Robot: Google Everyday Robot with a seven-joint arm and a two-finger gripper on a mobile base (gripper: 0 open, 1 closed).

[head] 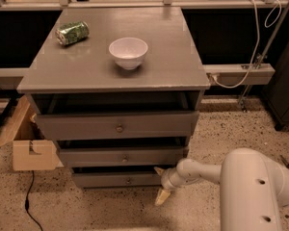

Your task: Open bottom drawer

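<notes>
The bottom drawer is the lowest grey front of the cabinet, with a small round metal knob. It looks shut or very nearly so. My gripper is at the right end of that drawer front, close to the floor. It is open and empty, with one tan fingertip near the drawer's top right corner and the other hanging below it. The white arm reaches in from the lower right.
The middle drawer and the top drawer sit slightly pulled out above. A white bowl and a green can are on the cabinet top. A cardboard box stands on the floor to the left.
</notes>
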